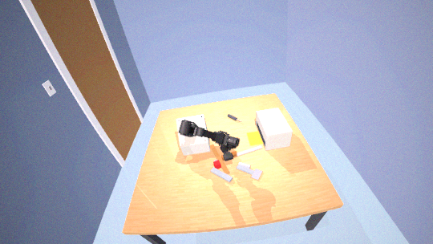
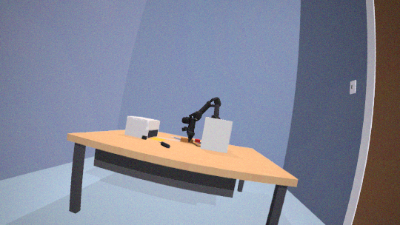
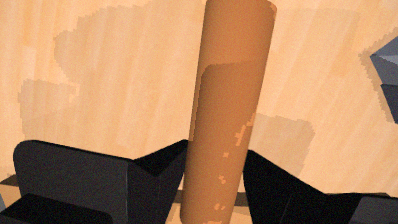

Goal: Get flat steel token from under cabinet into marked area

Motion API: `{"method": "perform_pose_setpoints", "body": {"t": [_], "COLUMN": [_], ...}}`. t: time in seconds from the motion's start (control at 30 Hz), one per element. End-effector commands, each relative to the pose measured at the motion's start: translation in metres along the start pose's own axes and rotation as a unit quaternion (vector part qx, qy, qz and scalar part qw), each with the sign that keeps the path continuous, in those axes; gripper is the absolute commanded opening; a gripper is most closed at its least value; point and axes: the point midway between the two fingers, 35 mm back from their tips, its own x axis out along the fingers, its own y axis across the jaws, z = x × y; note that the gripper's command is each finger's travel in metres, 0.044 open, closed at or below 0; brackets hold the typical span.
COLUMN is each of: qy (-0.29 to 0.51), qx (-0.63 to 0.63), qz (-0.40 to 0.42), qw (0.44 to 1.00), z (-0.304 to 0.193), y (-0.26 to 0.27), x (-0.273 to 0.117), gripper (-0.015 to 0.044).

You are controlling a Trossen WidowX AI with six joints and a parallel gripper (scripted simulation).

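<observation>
My gripper (image 1: 228, 157) (image 2: 190, 140) (image 3: 216, 151) is low over the table, its fingers open a little on either side of the orange handle (image 3: 230, 95) of a long stick. The white shaft (image 1: 249, 151) of this stick reaches toward the cabinet's near front corner. The white cabinet (image 1: 277, 130) (image 2: 137, 127) stands at the right in the top view, its dark opening facing the arm. The yellow marked area (image 1: 254, 138) (image 2: 158, 139) lies in front of it. The steel token cannot be made out in any view.
A red block (image 1: 217, 164), a grey bar (image 1: 221, 174) and a grey T-shaped piece (image 1: 250, 170) lie on the near side of the gripper. A dark-handled tool (image 1: 232, 117) (image 2: 165, 144) lies beyond the marked area. A white box (image 1: 195, 147) (image 2: 217, 135) stands by the arm's base.
</observation>
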Motion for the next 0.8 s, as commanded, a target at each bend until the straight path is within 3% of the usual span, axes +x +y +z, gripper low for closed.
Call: {"method": "perform_pose_setpoints", "body": {"t": [0.0,0.13,0.27,0.77], "qy": [0.0,0.0,0.0,0.0], "qx": [0.001,0.001,0.001,-0.012], "qz": [0.0,0.0,0.0,0.001], "qw": [1.0,1.0,1.0,1.0], "z": [0.0,0.0,0.0,0.014], "y": [0.0,0.0,0.0,0.001], "x": [0.0,0.0,0.0,0.0], "gripper": [0.0131,0.0105,0.0,0.0]}}
